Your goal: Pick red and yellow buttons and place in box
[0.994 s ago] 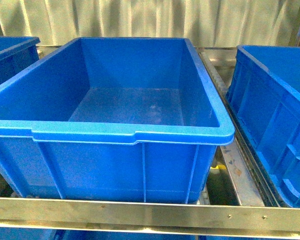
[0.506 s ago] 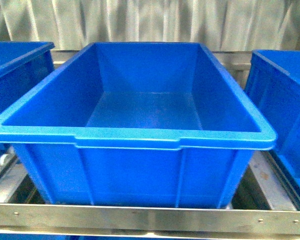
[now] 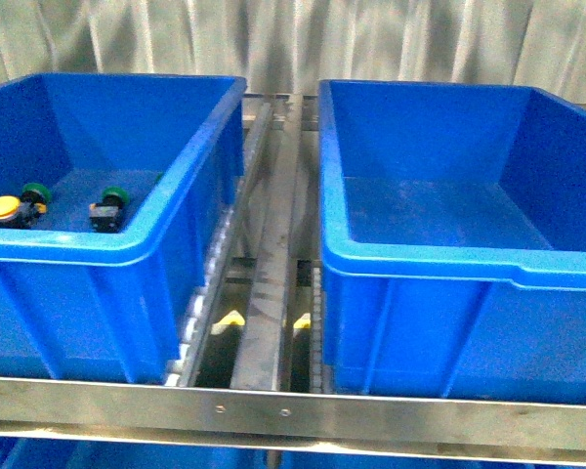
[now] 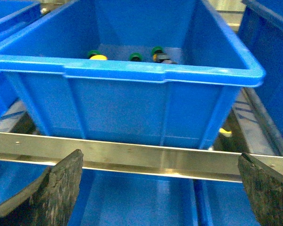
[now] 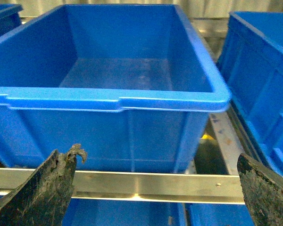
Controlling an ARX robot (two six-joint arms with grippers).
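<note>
Blue left bin (image 3: 78,252), blue right bin (image 3: 449,266); at nine o'clock a yellow button (image 3: 0,206), green-capped switches (image 3: 112,195); silver rail (image 3: 293,410).

You face two bins side by side on a rack. The left bin (image 3: 107,256) holds a few buttons (image 3: 2,207) on its floor, spread in a loose row from left to right. The right bin (image 3: 420,262) stands apart from it, and a roller track (image 3: 264,293) runs front to back between them. A rail (image 3: 293,415) crosses in front of both bins, below their rims. A curtain (image 3: 293,39) hangs behind them.
</note>
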